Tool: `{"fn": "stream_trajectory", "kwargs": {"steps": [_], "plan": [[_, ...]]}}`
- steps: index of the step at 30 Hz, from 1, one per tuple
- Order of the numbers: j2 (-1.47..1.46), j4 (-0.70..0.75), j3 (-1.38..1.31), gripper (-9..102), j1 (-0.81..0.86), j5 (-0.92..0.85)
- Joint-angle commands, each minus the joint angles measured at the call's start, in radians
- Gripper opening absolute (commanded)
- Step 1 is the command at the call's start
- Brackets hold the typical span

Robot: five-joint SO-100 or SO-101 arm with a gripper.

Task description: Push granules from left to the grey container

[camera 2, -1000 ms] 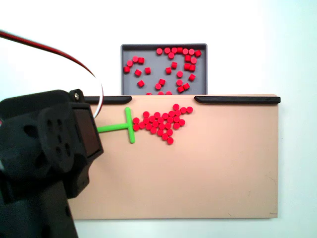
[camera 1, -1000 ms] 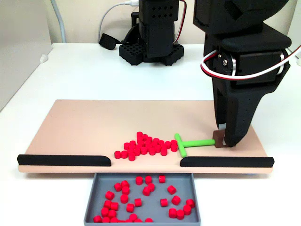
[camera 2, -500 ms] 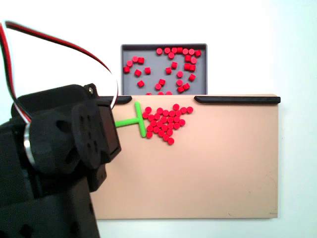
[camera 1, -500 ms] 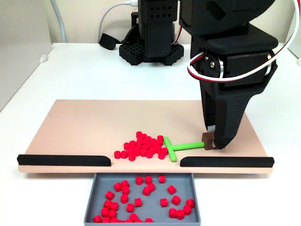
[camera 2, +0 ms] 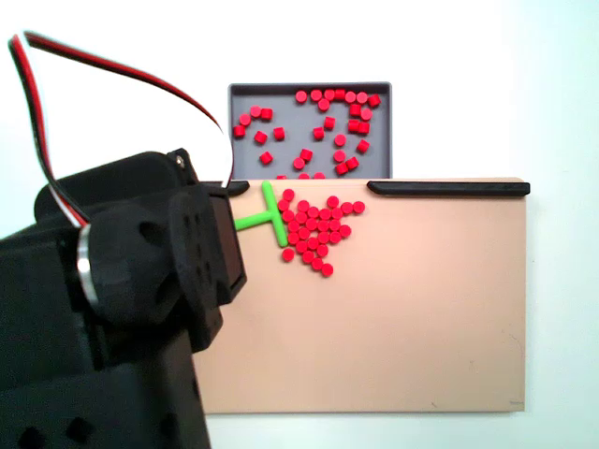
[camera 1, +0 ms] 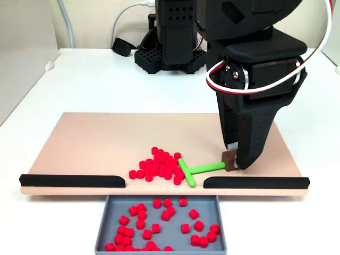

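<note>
In a fixed view, the near edge of the grey container (camera 1: 220,223) is cut off by the picture's bottom edge. In another fixed view, the pusher's (camera 2: 267,215) handle end and the left black strip (camera 2: 234,188) are hidden by the arm (camera 2: 122,309).

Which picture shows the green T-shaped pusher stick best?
The fixed view facing the arm: the whole green T-shaped pusher stick shows, up to the gripper. In the fixed view from above, the arm hides its stem end.

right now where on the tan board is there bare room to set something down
In a fixed view, the tan board is bare left of the granules and behind them. It is crowded near the front gap, where the green pusher, the gripper and the pile sit between the black strips.
</note>
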Motion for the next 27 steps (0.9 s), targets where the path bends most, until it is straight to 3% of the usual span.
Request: {"fn": "stream_trajectory", "kwargs": {"steps": [1,27], "plan": [[0.0,-0.005,-0.023,0,0.015,-0.02],[-0.041,-0.005,-0.023,0,0.061,-0.255]]}}
